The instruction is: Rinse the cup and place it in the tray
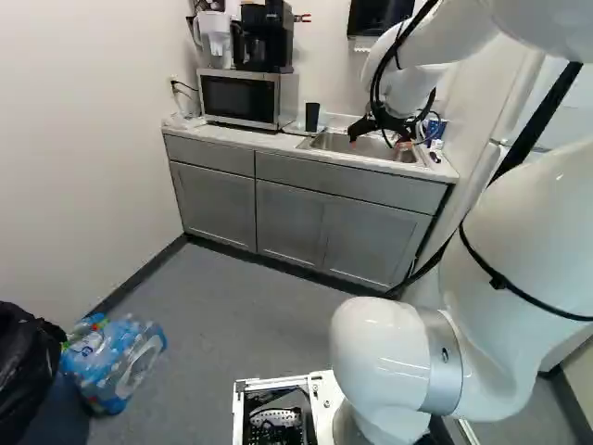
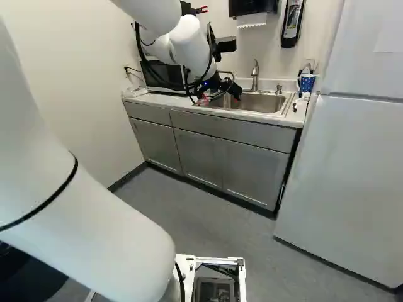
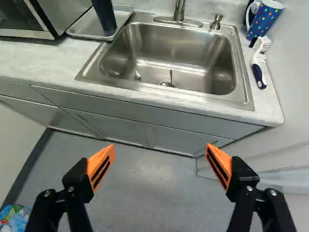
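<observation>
Empty and spread wide, the end effector (image 1: 380, 137) faces the worktop's (image 3: 48, 57) front edge, and the dark cup (image 3: 105, 17) stands in the tray (image 3: 88, 27) near the back edge.

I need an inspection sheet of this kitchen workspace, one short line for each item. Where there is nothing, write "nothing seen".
Surface: pale counter with a metal sink set in it.
Cup: black cup stands upright on the tray, beside the microwave.
Faucet: at the back of the sink; running water: nothing seen.
Clutter: dotted mug and brush beside the sink, on the side away from the tray.
Gripper: open; between the fingers: nothing seen.
Cables: black cables loop along the arm near the wrist.
Surroundings: fridge, coffee maker on the microwave, bottle pack on the floor.
</observation>
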`<state>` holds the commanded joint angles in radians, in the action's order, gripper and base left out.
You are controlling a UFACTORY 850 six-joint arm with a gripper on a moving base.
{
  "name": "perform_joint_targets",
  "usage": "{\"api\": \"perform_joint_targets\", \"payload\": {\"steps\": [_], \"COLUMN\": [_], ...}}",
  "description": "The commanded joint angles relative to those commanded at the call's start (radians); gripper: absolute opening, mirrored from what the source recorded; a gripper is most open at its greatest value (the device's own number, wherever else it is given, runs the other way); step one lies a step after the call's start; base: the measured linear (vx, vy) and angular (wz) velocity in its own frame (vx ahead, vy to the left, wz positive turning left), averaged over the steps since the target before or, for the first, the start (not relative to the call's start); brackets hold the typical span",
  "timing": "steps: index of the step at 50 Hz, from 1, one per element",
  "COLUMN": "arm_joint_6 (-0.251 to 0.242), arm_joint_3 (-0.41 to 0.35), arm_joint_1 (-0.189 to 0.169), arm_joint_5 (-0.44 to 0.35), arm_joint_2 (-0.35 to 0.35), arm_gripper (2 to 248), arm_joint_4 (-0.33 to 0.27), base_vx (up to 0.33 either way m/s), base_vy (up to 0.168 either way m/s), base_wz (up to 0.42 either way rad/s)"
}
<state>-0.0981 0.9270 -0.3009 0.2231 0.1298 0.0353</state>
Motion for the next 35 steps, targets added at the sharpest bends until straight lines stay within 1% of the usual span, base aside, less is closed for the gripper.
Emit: {"api": "perform_joint_targets", "payload": {"steps": [18, 35], "arm_joint_6": [0.008, 0.019], "arm_joint_3": [-0.071, -0.163], "arm_joint_1": [0.025, 0.058], "arm_joint_5": [-0.093, -0.213], "arm_joint_2": [0.013, 0.029], "arm_gripper": [247, 247], "arm_joint_4": [-0.003, -0.007], "base_vx": [0.0, 0.0], "base_vy": [0.0, 0.0], "base_wz": [0.0, 0.0]}}
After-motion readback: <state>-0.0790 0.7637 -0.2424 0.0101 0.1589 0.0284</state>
